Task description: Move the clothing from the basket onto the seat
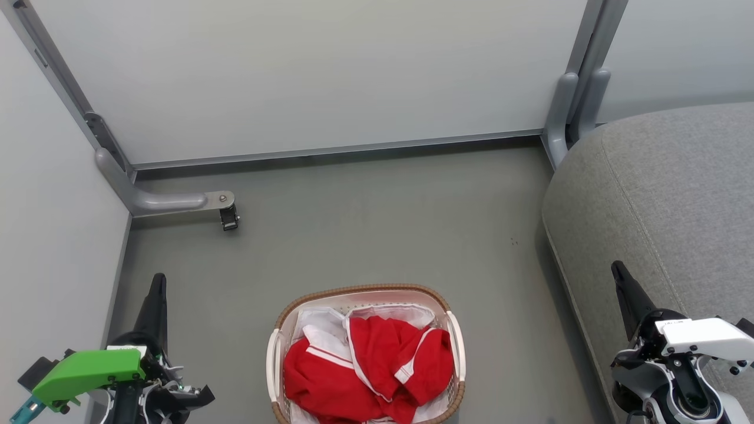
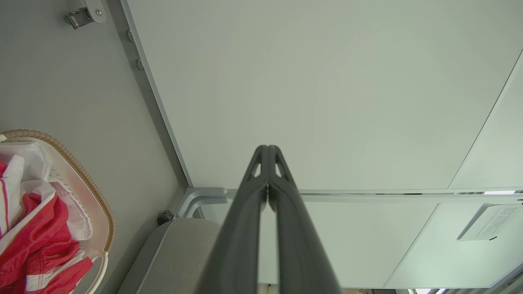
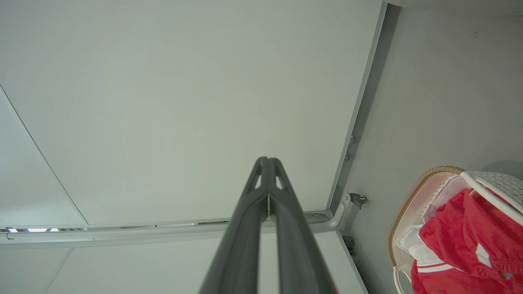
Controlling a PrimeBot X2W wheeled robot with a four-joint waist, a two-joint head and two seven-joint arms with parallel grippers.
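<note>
Two grippers, both mine, both empty. At far left, my left gripper (image 1: 158,284) hangs over the grey floor (image 1: 377,224), its fingers pressed together on nothing. At centre stands one basket (image 1: 353,290) with two white handles, holding the clothing (image 1: 377,362), a red heap on a white liner (image 1: 386,312); I cannot tell how many garments. At right, one seat (image 1: 677,176), with my right gripper (image 1: 618,272), fingers likewise pressed together, showing against its near edge.
</note>
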